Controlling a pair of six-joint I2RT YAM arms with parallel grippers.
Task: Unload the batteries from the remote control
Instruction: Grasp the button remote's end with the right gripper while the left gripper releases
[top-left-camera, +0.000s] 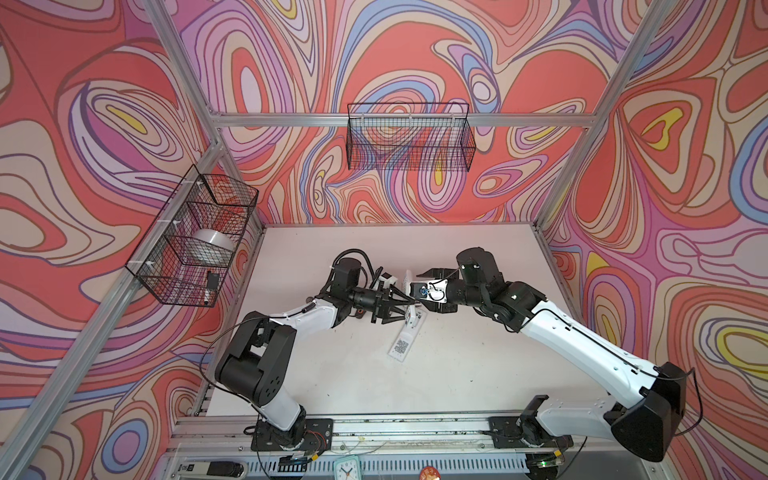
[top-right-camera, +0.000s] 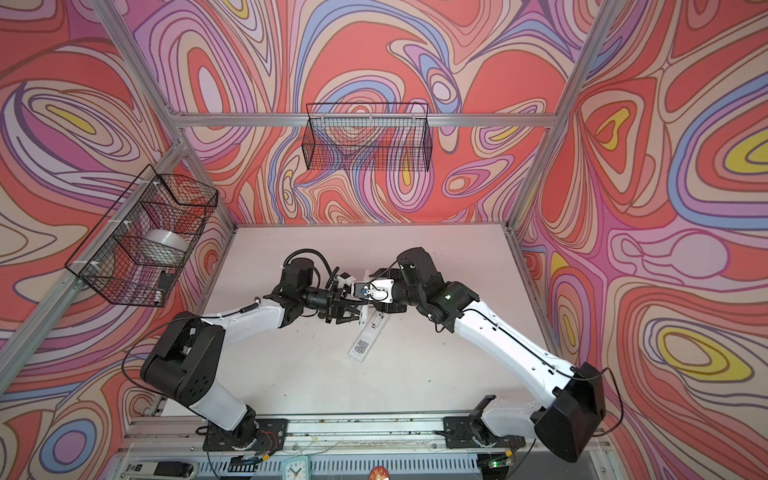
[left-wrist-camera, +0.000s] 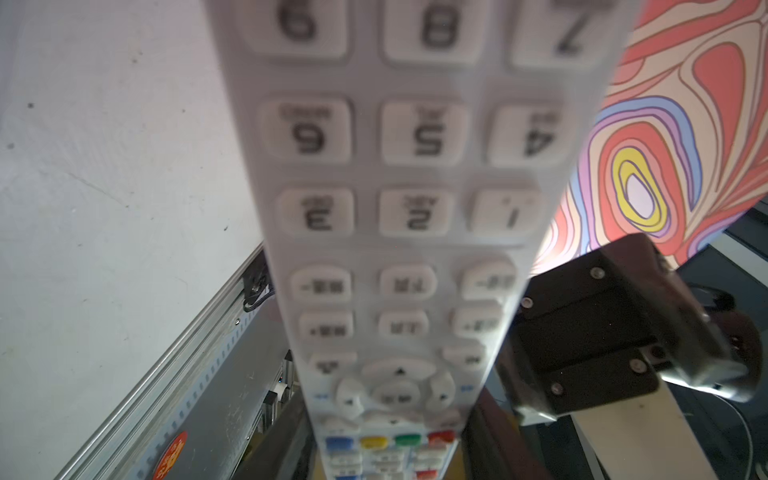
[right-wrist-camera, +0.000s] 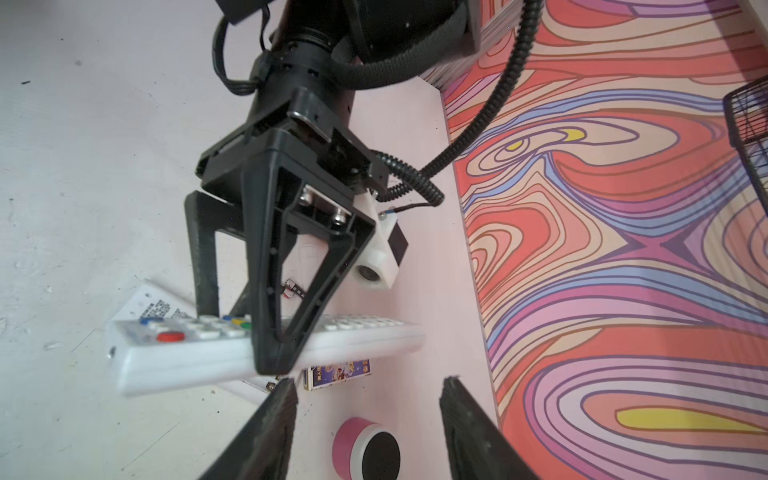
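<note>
Left fingers are pinching the remote across its width, one on each long edge, roughly mid-length. The button face points at the left wrist camera and fills that view, number keys nearest the lens, coloured keys at the far end.

Right fingers are spread with nothing between them. They sit just beside the remote, apart from it.

In both top views the two arms meet over the middle of the desk, a bit toward the back wall.

Under the meeting point a white labelled unit lies flat on the desk, QR label up. The end nearest the fingers has an open recess, and the right wrist view shows a spring there. The remote overlaps this unit in that view; they don't touch.

Batteries: can't pick any out for sure. A small dark piece lies on the desk behind the left fingers, too small to identify.

Also on the desk near the right fingers are a small colourful box and a pink roll with a black face, close together but not touching.
</note>
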